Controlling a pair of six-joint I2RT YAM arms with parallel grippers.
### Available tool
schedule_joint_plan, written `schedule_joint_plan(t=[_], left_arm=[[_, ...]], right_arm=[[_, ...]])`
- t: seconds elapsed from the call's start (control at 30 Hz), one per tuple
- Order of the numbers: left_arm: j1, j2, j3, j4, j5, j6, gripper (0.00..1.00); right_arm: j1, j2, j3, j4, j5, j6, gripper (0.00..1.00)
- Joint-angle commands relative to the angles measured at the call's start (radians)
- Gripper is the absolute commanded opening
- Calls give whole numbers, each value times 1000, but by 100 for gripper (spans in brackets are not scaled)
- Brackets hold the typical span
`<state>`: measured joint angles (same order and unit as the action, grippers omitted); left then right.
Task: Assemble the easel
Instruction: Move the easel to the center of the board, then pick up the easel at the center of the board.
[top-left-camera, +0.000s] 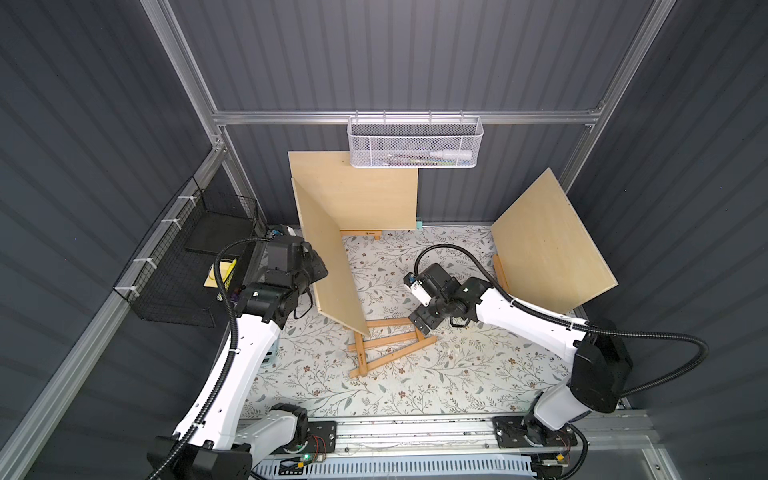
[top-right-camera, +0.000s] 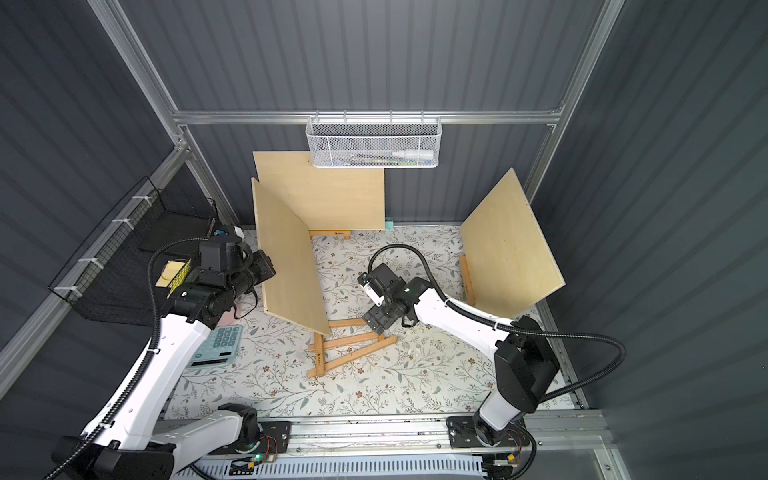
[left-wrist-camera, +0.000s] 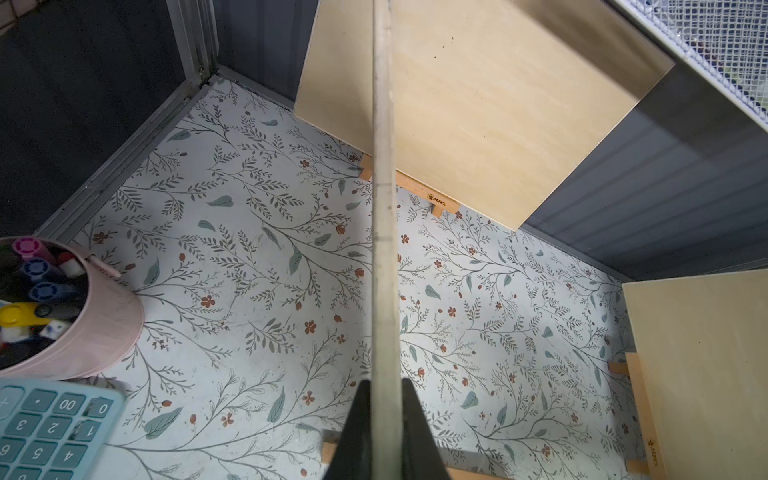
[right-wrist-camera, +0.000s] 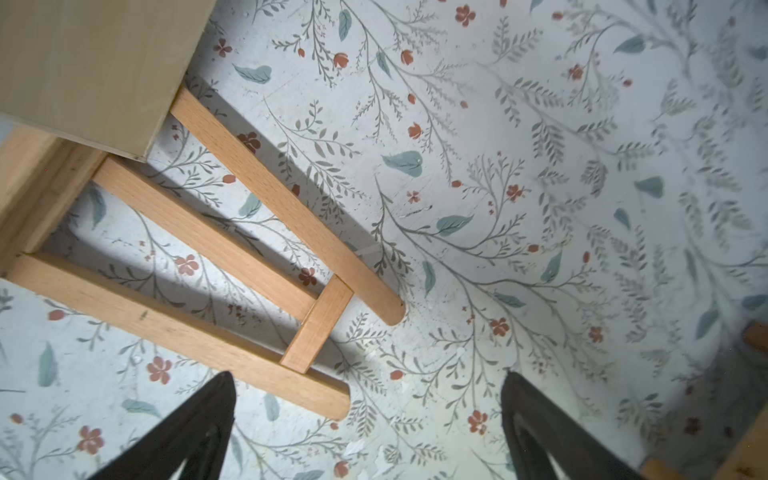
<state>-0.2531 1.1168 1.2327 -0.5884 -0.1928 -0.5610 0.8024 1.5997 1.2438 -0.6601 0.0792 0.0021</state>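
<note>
My left hand (left-wrist-camera: 384, 385) pinches the plywood board (top-left-camera: 328, 257) on edge, its low corner above the easel frame (top-left-camera: 390, 345), which lies flat on the table (top-left-camera: 436, 386). My right hand (right-wrist-camera: 368, 374) is wide and empty over the frame's leg tips. I'd grip one leg squarely and stand the frame first.

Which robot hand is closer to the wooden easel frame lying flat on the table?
Right. The right gripper hovers open over one end of the easel frame. The left gripper is farther off, shut on a raised board.

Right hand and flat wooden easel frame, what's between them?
Nothing: right wrist view shows only floral tabletop between the open right hand and the wooden easel frame.
</note>
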Motion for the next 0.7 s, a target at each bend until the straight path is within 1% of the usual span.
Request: schedule_joint_plan(t=[0.0,0.13,0.17,0.2,0.27,0.33,0.47,0.53,0.67], left_arm=[[1,-56,40,255,-49,-6,0],[0,-39,50,262,-43,-4,0],[0,-36,55,262,-42,-5,0],[0,-34,57,263,-43,-5,0],[0,-34,62,264,-47,-7,0],[0,-38,68,264,-52,-5,0],[-1,-45,81,250,-69,6,0],[0,-49,86,246,-71,8,0],[0,-60,92,240,-77,9,0]], right_arm=[[-4,31,-24,-85,-120,174,97],[-5,70,-46,-53,-134,239,95],[-5,81,-47,-37,-136,245,93],[-4,91,-47,-22,-144,246,89],[-4,123,-39,1,-158,246,75],[-5,158,-29,16,-176,246,67],[-7,212,-28,44,-187,251,57],[-9,223,-34,54,-181,248,54],[-11,246,-49,91,-182,242,43]])
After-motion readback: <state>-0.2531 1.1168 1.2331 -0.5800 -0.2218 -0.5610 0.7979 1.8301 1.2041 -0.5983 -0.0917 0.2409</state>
